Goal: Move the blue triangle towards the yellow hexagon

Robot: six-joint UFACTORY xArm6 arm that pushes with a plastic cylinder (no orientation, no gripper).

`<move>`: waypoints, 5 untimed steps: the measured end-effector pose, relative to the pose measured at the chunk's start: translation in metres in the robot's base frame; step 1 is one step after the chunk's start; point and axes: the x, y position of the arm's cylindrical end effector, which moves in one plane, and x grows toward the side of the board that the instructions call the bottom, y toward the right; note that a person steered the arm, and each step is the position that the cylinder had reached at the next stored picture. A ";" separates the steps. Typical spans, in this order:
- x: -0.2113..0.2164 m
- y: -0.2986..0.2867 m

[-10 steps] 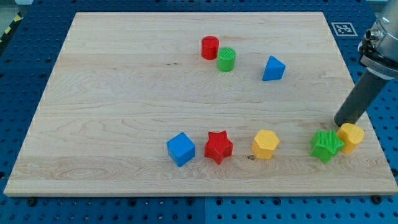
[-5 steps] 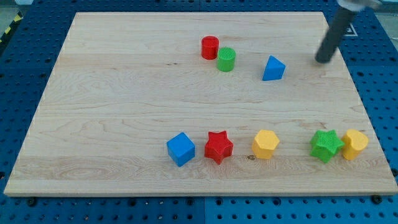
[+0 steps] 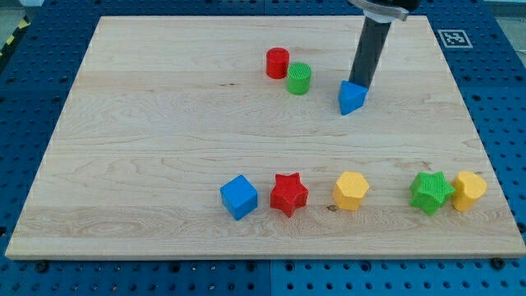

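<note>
The blue triangle (image 3: 351, 98) lies on the wooden board (image 3: 164, 140), right of the board's middle. My tip (image 3: 359, 85) touches its upper right side. The dark rod rises from there to the view's top. The yellow hexagon (image 3: 351, 190) sits well below the triangle, near the view's bottom, almost straight under it.
A red cylinder (image 3: 278, 62) and a green cylinder (image 3: 299, 79) stand left of the triangle. In the bottom row are a blue cube (image 3: 238, 196), a red star (image 3: 288, 194), a green star (image 3: 431, 192) and another yellow block (image 3: 468, 190) at the right.
My tip swept from beside the right yellow block up and then left to the blue triangle. The triangle shifted slightly left and down and turned.
</note>
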 end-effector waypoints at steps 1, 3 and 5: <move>0.002 -0.016; 0.029 -0.016; 0.029 -0.034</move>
